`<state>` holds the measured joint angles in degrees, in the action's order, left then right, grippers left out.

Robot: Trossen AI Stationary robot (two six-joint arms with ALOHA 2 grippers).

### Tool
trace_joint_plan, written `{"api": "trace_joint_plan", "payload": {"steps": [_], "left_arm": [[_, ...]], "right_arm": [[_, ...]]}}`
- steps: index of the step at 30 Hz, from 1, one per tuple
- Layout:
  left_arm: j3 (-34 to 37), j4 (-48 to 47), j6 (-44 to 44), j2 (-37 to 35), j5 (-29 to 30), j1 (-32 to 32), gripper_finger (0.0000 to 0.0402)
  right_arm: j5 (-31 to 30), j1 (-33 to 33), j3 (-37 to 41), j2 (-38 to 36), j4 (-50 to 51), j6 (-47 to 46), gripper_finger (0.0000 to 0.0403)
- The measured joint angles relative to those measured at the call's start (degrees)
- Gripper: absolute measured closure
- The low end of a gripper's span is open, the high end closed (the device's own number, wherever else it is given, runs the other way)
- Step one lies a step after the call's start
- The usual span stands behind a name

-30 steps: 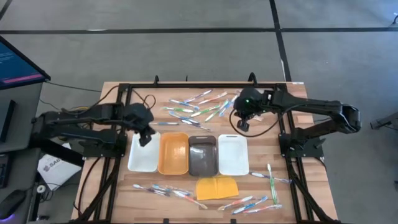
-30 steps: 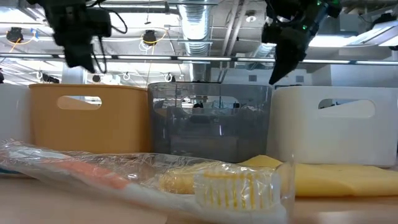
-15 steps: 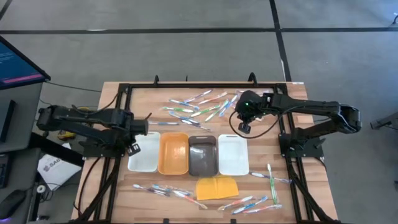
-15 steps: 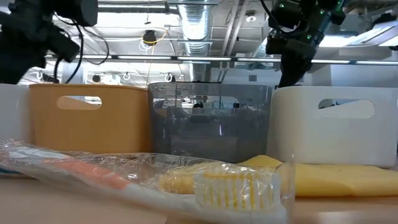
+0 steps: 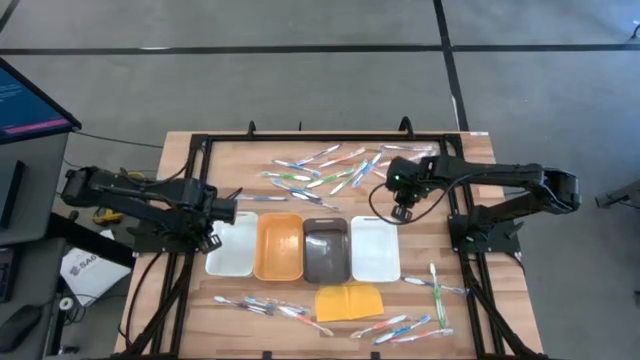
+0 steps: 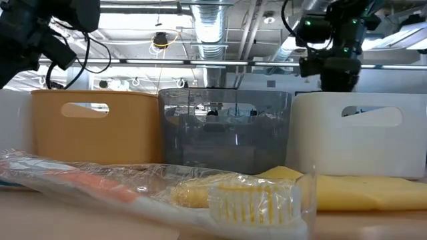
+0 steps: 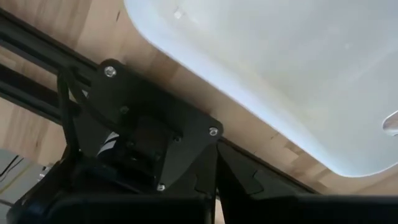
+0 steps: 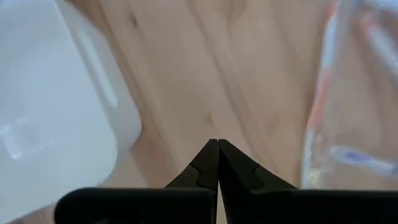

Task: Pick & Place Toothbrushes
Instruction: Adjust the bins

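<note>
Now open the shut, empty right gripper wide, then lower slowly onto one thin plastic toothbrush on the wooden surface.

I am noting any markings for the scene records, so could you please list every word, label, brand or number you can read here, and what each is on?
No text can be read with certainty.
White sheet on the floor beside the table's left edge: dark print, too small to read.
Monitor screen at far left: lines of text, too blurred to read.
Trays, toothbrushes and arms: no legible marking.
</note>
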<state>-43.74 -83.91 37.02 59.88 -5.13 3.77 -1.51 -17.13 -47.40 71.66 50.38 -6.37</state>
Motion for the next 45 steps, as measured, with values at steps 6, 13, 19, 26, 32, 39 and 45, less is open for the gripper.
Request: {"api": "trace_joint_plan", "payload": {"steps": [6,13,19,26,32,39,45], "left_arm": [[1.48,1.41,1.9,0.02,-0.06,1.59,0.04],[1.46,1.52,4.09,0.0,0.83,2.98,0.04],[1.46,1.7,6.08,0.62,2.18,4.73,0.04],[1.42,1.74,8.21,3.7,2.81,8.68,0.04],[1.31,2.02,6.65,4.74,3.49,12.8,0.04],[1.28,2.05,0.71,2.68,4.52,16.71,0.04],[0.74,7.45,-3.14,1.97,5.75,18.04,0.04]], "right_arm": [[0.01,3.0,2.81,0.0,-1.37,-2.83,0.0403],[-0.01,6.73,2.84,0.0,-3.92,-4.72,0.0403],[-0.07,9.22,2.84,0.0,-4.14,-7.14,0.0403],[-1.38,11.74,2.84,0.0,-4.47,-8.73,0.0403],[-1.45,11.94,2.84,0.0,-4.32,-8.68,0.0403],[-1.45,11.89,2.84,0.0,-4.18,-8.24,0.0403],[-1.45,11.87,2.84,0.0,-4.12,-8.24,0.0403]]}}
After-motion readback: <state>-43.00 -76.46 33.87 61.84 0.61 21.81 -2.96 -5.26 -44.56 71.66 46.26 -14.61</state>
